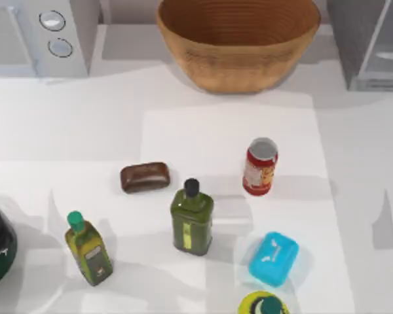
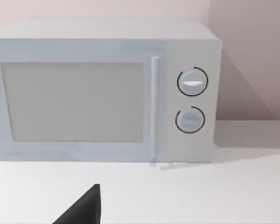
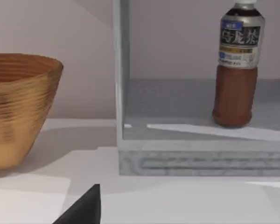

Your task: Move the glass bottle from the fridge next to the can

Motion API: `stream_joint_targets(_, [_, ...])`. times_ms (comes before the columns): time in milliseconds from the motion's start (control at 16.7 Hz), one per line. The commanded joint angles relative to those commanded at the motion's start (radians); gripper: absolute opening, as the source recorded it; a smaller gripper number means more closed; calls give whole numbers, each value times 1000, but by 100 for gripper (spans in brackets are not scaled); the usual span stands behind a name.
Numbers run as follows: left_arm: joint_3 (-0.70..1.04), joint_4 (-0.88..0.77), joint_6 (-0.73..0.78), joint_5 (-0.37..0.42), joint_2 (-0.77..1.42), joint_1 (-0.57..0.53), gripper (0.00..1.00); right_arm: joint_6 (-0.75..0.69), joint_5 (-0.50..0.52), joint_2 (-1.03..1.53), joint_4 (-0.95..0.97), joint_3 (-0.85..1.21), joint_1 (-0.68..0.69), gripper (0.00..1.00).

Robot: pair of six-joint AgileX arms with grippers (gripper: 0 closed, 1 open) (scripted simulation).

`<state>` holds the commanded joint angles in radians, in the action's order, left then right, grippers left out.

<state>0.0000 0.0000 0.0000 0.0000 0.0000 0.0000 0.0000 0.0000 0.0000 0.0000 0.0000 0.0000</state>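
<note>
At the far left of the tabletop [image 1: 183,124] stands the microwave [image 1: 39,36] with two round knobs, which the left arm's wrist camera faces; a dark tip of the left end effector [image 2: 84,210] shows at the edge of that view, and whether its fingers are spread or closed cannot be told. It looks parked and has no part in this step. Moving right, a brown soap bar [image 1: 145,177], a small olive bottle [image 1: 88,248] and a green square bottle [image 1: 192,219] stand nearer, with a woven basket [image 1: 239,42] at the far middle. The can [image 1: 260,167] stands upright right of centre, with bare tabletop to its right and a blue soap box [image 1: 273,259] nearer. At the far right is the fridge [image 1: 370,42], its interior open to the right wrist camera, and the glass bottle [image 3: 237,65] stands upright on the fridge floor, well inside. The right end effector [image 3: 84,210] sits outside the fridge, holding nothing; its opening cannot be told. The step in hand appears to be the reach: approach level and straight through the opening, clear of the frame post, and grip the reddish lower body rather than the narrow neck to keep the tall bottle from tipping.
</note>
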Motion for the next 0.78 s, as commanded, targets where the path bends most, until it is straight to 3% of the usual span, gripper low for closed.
stream_joint_targets(420, [0, 0, 0, 0, 0, 0, 100, 0, -18, 157, 119, 116, -30, 100])
stream_joint_targets(780, [0, 0, 0, 0, 0, 0, 100, 5, -81, 692, 409, 398, -95, 100])
